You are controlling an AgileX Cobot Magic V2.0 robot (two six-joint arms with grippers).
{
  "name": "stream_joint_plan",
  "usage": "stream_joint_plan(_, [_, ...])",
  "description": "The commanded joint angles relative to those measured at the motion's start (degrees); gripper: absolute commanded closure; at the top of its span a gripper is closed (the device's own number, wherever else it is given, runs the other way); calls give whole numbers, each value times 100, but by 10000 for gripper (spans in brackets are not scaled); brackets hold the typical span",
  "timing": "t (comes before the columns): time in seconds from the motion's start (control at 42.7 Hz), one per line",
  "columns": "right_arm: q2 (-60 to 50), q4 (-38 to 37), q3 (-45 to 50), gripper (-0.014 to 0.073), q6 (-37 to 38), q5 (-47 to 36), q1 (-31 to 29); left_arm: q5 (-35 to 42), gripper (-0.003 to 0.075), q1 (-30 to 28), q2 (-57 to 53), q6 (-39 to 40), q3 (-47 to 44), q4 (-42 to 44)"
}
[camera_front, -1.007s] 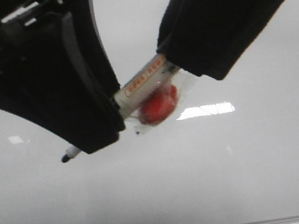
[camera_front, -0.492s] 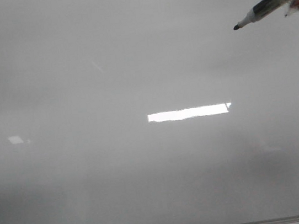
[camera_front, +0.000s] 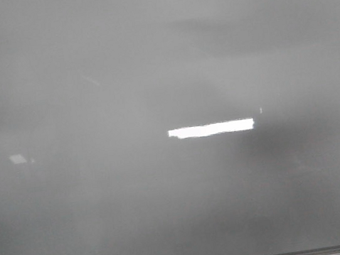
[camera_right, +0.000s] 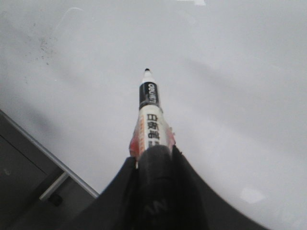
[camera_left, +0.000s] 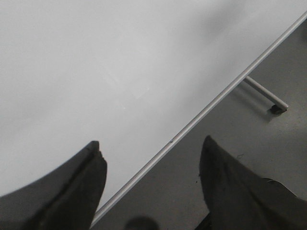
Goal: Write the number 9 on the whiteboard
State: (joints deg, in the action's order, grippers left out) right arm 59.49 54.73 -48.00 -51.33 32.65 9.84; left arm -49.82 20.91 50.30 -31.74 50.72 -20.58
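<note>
Right wrist: marker (camera_right: pixel 150 117) in tool (camera_right: pixel 156 165), above whiteboard (camera_right: pixel 230 96)

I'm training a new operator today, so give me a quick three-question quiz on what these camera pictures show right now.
1. True or false: a finished number 9 is visible on the whiteboard in the front view.
2. Multiple choice: what does the right tool hold? A) an eraser B) a marker C) nothing
3. Short answer: is the left tool open or shut, and does it hold anything?

Key
1. False. The board shows only light reflections, no digit.
2. B. The marker's uncapped tip points toward the board; the right wrist view does not settle whether it touches.
3. Open and empty, above the whiteboard's frame strip.
</note>
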Motion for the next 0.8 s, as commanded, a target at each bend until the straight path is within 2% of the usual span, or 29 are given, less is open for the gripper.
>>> stream_joint_plan(0.0, [218, 252, -416, 661, -100, -314, -39, 351, 299, -9, -22, 1, 155, -191])
stream_joint_plan(0.141, [627, -22, -648, 661, -100, -654, -39, 351, 299, -9, -22, 1, 155, -191])
stream_joint_plan(0.422, [1302, -33, -1059, 661, -100, -898, -39, 351, 299, -9, -22, 1, 155, -191])
stream_joint_plan(0.633, [2037, -149, -1712, 657, -100, -707, 305, 365, 299, -9, -22, 1, 155, -191])
stream_joint_plan(0.773, [2332, -454, -1611, 652, 130, -470, 444, 365, 299, -9, -22, 1, 155, -191])
